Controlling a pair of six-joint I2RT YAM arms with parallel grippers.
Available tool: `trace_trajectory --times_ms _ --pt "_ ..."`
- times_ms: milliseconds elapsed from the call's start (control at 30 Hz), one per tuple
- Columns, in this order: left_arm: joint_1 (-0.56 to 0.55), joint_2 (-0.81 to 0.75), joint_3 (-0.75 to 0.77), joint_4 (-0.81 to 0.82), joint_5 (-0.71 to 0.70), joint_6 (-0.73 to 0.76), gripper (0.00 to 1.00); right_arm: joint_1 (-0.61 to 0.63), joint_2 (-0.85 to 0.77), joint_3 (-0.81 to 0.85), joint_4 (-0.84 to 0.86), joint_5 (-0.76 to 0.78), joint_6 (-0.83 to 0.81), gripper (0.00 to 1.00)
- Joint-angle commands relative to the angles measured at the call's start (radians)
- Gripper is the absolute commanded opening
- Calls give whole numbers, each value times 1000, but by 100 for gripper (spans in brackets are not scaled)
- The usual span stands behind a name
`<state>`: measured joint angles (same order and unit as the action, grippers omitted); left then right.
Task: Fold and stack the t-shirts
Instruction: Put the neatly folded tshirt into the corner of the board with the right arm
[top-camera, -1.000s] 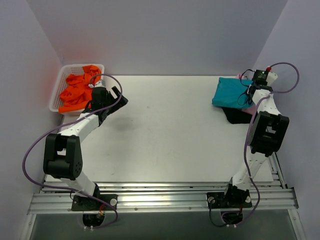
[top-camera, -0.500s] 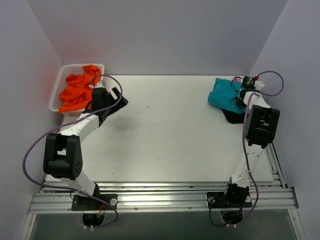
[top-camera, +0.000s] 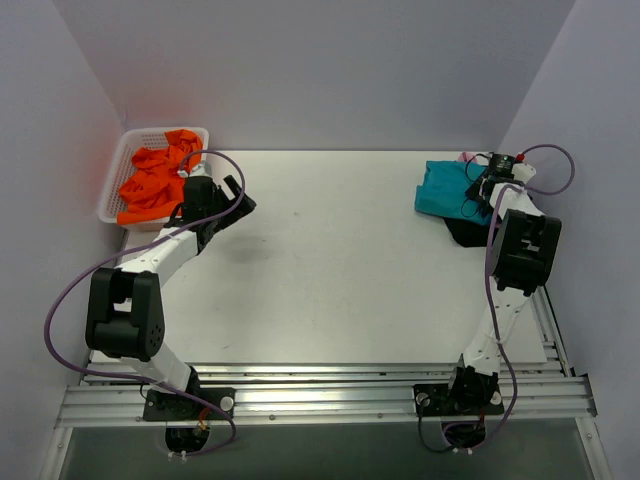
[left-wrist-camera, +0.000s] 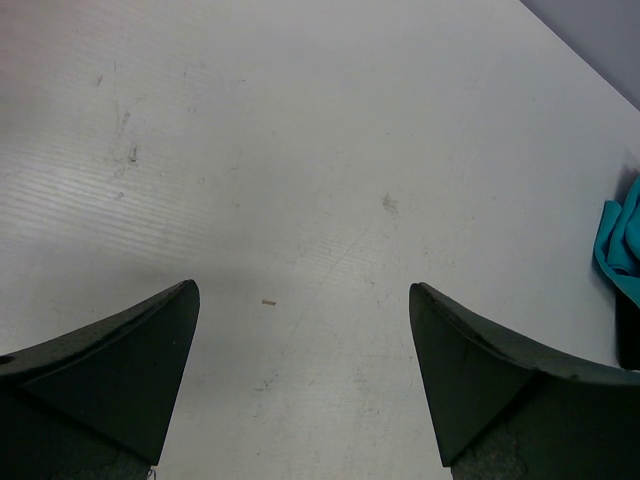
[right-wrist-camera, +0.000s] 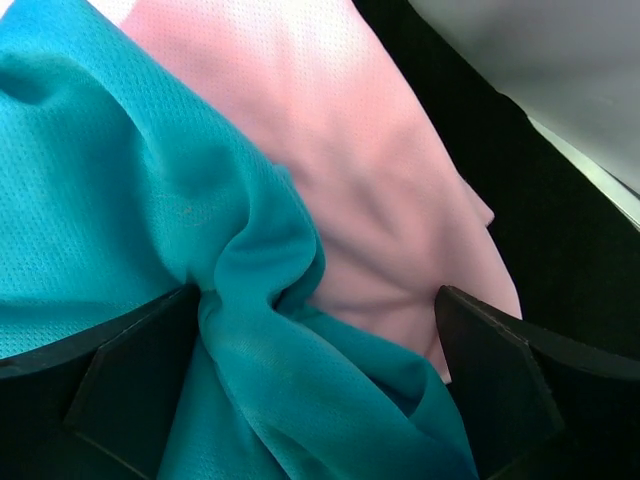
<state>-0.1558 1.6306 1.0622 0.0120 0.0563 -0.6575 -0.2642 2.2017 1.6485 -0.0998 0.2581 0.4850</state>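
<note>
Left gripper (left-wrist-camera: 302, 290): jaws spread wide, nothing between them; it hovers over bare worktop (top-camera: 340, 270), with only scuff marks and a small speck below the fingertips.

Right gripper (right-wrist-camera: 315, 295): jaws also spread wide and tipped down into the cloth pile; a bunched fold of teal fabric lies between the two fingers and meets the left finger, but nothing is clamped.

Teal t-shirt (right-wrist-camera: 120, 180): directly under and between the right gripper's fingers, rumpled and creased, and spreading out to the left of that gripper. From the left gripper it shows only as a small patch far off at the right edge of the wrist view.

Pink t-shirt (right-wrist-camera: 350, 150): just ahead of the right gripper's fingertips, lying beneath the teal one and showing past its edge.

Black t-shirt (top-camera: 465, 232): at the bottom of the same pile, showing from above on the near side of the right gripper.

Orange t-shirts (top-camera: 150, 185): heaped in a loose tangle, just behind and beside the left gripper's arm, well apart from its open fingers.

Basket (top-camera: 112, 185): white mesh, holding the orange heap, at the far left corner of the worktop, close behind the left gripper.
</note>
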Motion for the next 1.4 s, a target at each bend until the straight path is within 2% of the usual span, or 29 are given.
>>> trace_trajectory --times_ms 0,367,467,567,600,733,867,1367 --pt "-5 -61 -4 32 -22 25 95 25 -115 -33 -41 53 0 100" --pt "-5 -112 -1 14 -36 36 95 184 -439 -55 -139 196 23 100" --pt "-5 -123 -2 14 -39 36 95 244 -508 -68 -182 196 35 100" --pt "-5 -126 -2 14 -41 38 95 356 -563 -101 -201 236 41 100" --pt "-5 -126 -4 14 -38 38 95 417 -569 -108 -213 268 49 100" --pt "-5 -127 -10 16 -32 38 95 535 -580 -128 -241 357 66 100" --pt "-5 -129 -8 14 -30 38 95 615 -557 -142 -276 412 87 100" --pt "-5 -141 -10 -4 -47 52 95 678 -448 -127 -299 455 90 100"
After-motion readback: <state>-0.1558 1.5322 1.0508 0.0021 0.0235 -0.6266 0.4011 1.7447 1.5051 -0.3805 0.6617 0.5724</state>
